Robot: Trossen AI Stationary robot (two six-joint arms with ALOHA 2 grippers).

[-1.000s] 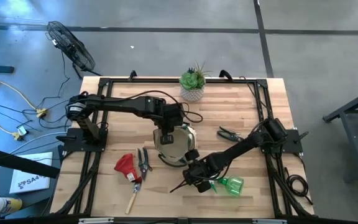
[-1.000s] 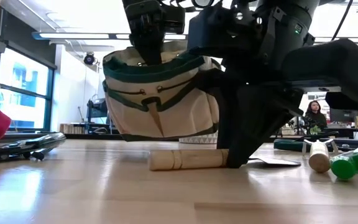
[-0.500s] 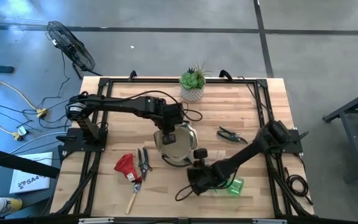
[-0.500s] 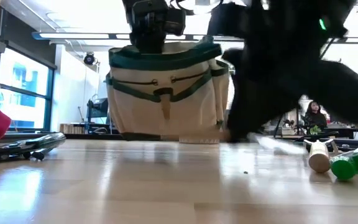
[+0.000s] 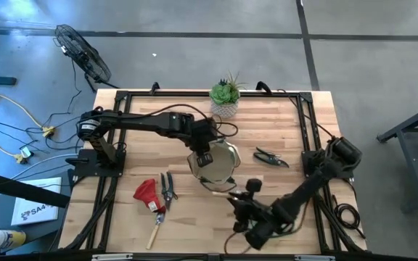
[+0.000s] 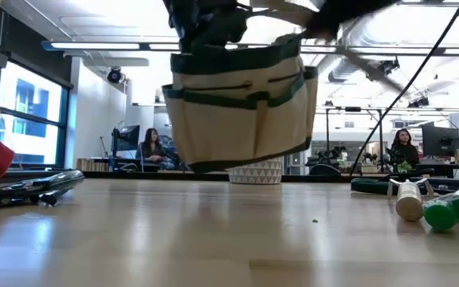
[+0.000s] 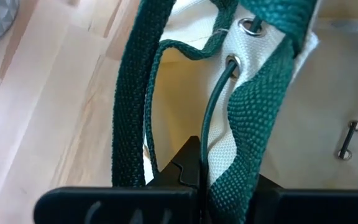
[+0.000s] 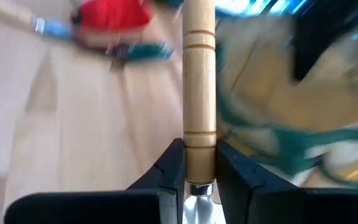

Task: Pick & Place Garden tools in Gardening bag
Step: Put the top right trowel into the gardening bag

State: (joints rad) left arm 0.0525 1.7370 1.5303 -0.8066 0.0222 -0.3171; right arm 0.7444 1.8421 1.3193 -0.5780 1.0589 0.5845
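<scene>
Lifted clear since a second ago, the gardening bag (image 5: 215,162) now hangs above the desk (image 5: 296,123) instead of sitting on it, and the right arm has raised its gripper beside the bag, carrying a wooden-handled tool (image 8: 199,93) that lay by the bag before. Left end effector (image 7: 197,180) is clamped shut on the bag's dark green rim webbing (image 7: 253,118), near the desk's middle, the arm reaching across from its left-side base with the wrist pointing down. Right end effector (image 8: 199,163) is closed narrowly on the wooden handle just above its metal ferrule; that arm reaches from its right-side base with the gripper raised well above the desk.

Soft fabric means the bag will sag and swing when held by one point on the rim, so its mouth may tilt or fold. Stiff and light, the wooden handle is smooth and round and could twist in the grip; holding near the ferrule looks sound.

On the desk lie the red glove (image 5: 146,191), the shears (image 5: 167,188), another wooden-handled tool (image 5: 155,230), the pruners (image 5: 270,156) and, low-view right, the green spray bottle (image 6: 453,209)
</scene>
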